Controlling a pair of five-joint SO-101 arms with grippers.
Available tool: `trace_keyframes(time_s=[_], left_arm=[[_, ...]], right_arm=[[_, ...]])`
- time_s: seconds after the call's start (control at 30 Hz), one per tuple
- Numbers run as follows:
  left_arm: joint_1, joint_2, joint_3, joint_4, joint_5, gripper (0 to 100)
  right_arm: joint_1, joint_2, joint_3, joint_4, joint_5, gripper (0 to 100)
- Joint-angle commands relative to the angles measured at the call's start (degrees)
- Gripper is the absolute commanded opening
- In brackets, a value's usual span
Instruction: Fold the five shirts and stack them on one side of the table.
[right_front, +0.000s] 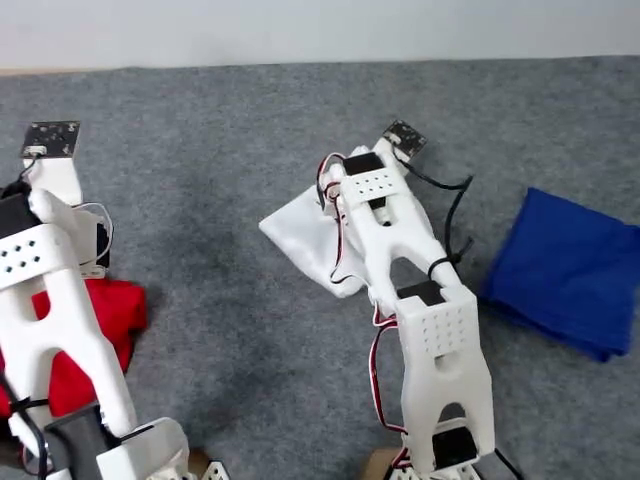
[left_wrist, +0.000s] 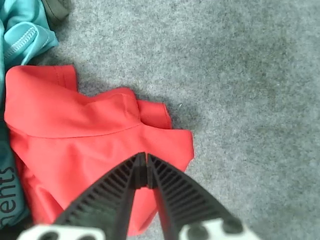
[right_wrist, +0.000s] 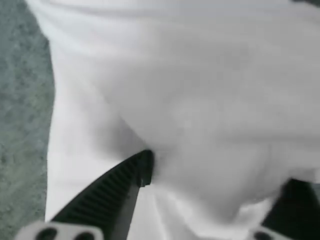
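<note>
1. At the left edge of the bench (right_front: 220, 130), the left arm (right_front: 50, 290) stands bent over a rumpled red shirt (right_front: 110, 310). In its wrist view the left gripper (left_wrist: 146, 167) hangs above the red cloth with its fingers (left_wrist: 115, 190) pressed together and nothing between them. The red shirt spreads out ahead of the fingertips and to one side of them. A teal shirt (left_wrist: 22, 30) lies bunched just beyond it, touching its edge.

2. Mid-bench, the right arm (right_front: 400, 240) reaches forward, away from its base, with its wrist bent down over a crumpled white shirt (right_front: 300, 235). This is the relation the coming move seems to turn on. The right gripper (right_wrist: 220, 175) has its fingers (right_wrist: 125, 190) spread wide, and a swell of white fabric (right_wrist: 200, 75) sits directly between and ahead of them. The cloth is already inside the gap, so closing would take it without any further reach. In the high view the visible part of the shirt runs slantwise out from under the wrist toward the left arm's side. The right arm is clearly the nearer one.

3. At the right, a blue shirt (right_front: 565, 265) lies folded flat, close beside the right arm. It looks like the start of the stack, so the white shirt probably belongs there once it is folded.
</note>
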Motion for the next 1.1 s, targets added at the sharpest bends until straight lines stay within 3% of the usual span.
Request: trace_keyframes(time_s=[0.0, 0.07, 0.47, 1.07], left_arm=[[-0.2, -1.9, -0.2, 0.3, -0.5, 1], [-0.2, -1.9, -0.2, 0.3, -0.5, 1], [-0.2, -1.9, -0.2, 0.3, -0.5, 1], [-0.1, -2.0, -0.2, 1.0, -0.4, 1]], right_arm=[[1.1, 1.7, -2.2, -0.7, 0.9, 8.0], [1.5, 1.4, -2.2, -0.7, 3.9, 0.6], [8.7, -10.9, -3.2, 12.4, 16.7, 0.9], [26.3, -28.7, -3.2, 24.4, 44.4, 0.9]])
